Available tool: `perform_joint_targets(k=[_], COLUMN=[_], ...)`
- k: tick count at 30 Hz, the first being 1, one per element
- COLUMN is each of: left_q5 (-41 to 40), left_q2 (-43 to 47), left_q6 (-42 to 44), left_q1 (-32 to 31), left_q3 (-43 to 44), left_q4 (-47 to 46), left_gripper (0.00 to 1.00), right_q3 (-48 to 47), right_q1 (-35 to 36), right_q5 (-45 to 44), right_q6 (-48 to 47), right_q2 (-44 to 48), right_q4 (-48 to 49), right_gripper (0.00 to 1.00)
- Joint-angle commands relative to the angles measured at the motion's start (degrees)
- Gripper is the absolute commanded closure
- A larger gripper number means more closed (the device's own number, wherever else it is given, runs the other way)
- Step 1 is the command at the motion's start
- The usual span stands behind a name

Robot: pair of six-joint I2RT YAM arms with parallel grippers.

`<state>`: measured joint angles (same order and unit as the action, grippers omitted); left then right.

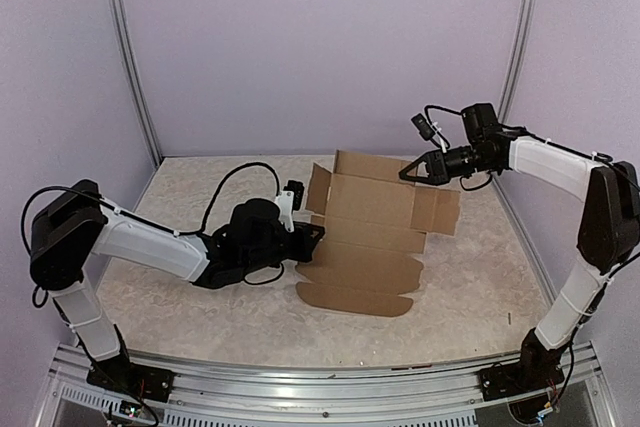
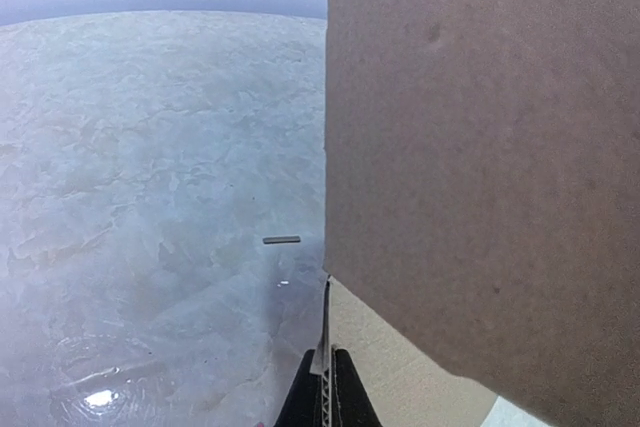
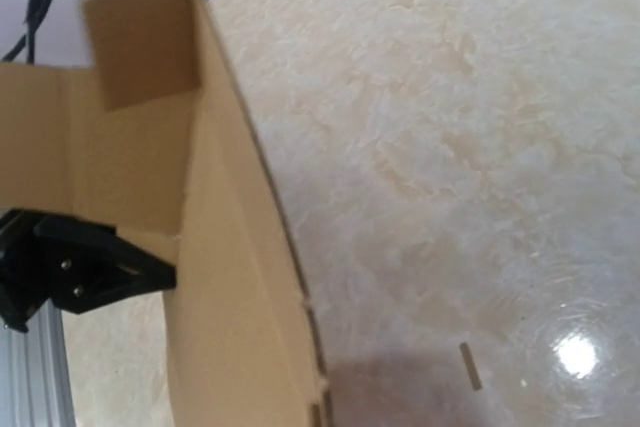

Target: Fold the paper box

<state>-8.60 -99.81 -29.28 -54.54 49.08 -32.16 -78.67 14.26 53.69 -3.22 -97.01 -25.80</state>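
The paper box (image 1: pixel 365 247) is a brown die-cut sheet in mid table. Its front flaps with rounded tabs lie flat, while its back wall and left side flap stand up. My left gripper (image 1: pixel 318 231) is shut on the sheet's left edge. In the left wrist view my gripper (image 2: pixel 328 377) pinches a thin cardboard edge, with a raised flap (image 2: pixel 480 147) filling the right. My right gripper (image 1: pixel 404 175) is shut on the top right of the raised back wall. The right wrist view shows the wall (image 3: pixel 230 277) and my left gripper (image 3: pixel 90 272) beyond it. The right gripper's own fingers are hidden there.
A small dark sliver lies on the marbled tabletop (image 2: pixel 281 240), also seen in the right wrist view (image 3: pixel 469 365). Purple walls and metal posts (image 1: pixel 130 57) enclose the table at the back and sides. A metal rail (image 1: pixel 300 377) runs along the near edge.
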Motion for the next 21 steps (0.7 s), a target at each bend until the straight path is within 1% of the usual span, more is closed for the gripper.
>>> perform_joint_targets(k=[1,3,5,7,10,13,15,18,21], left_q5=[-5.3,-5.1,-4.3,-1.3,3.9,7.5,12.0,19.4,26.9], left_q2=[3.6,6.7,10.2,15.1,22.6,27.1,27.9,25.9,21.1], left_q6=[-0.3,2.4,6.2,10.7,14.1,13.8,12.0,10.7,11.9], left_q1=[-0.9,-0.9,-0.9,-0.6,1.7,7.1,12.8,19.5,22.1], left_q3=[-1.6,-3.2,-4.5,-5.8,-7.6,-10.1,-11.8,-13.5,-12.3], left_q4=[3.2,3.0,4.2,6.0,9.8,13.6,14.1,11.4,8.7], left_gripper=[0.93,0.84,0.72,0.61,0.5,0.49,0.5,0.52,0.53], right_q3=[0.6,0.6,0.5,0.0,-1.1,-2.1,-2.4,-2.4,-2.8], right_q1=[0.7,0.5,0.3,0.3,0.3,0.4,0.7,1.0,1.5], right_q5=[-0.9,-0.1,2.0,5.5,10.5,14.5,15.6,17.1,17.6], right_q6=[0.6,-1.0,-2.7,-5.3,-8.1,-11.2,-12.8,-15.4,-17.6], right_q2=[1.4,1.3,1.2,1.2,1.1,1.3,2.0,2.9,3.3], right_q4=[1.7,1.2,0.8,-0.2,-2.1,-4.4,-5.1,-6.3,-8.5], right_gripper=[1.0,1.0,1.0,1.0,1.0,1.0,1.0,1.0,1.0])
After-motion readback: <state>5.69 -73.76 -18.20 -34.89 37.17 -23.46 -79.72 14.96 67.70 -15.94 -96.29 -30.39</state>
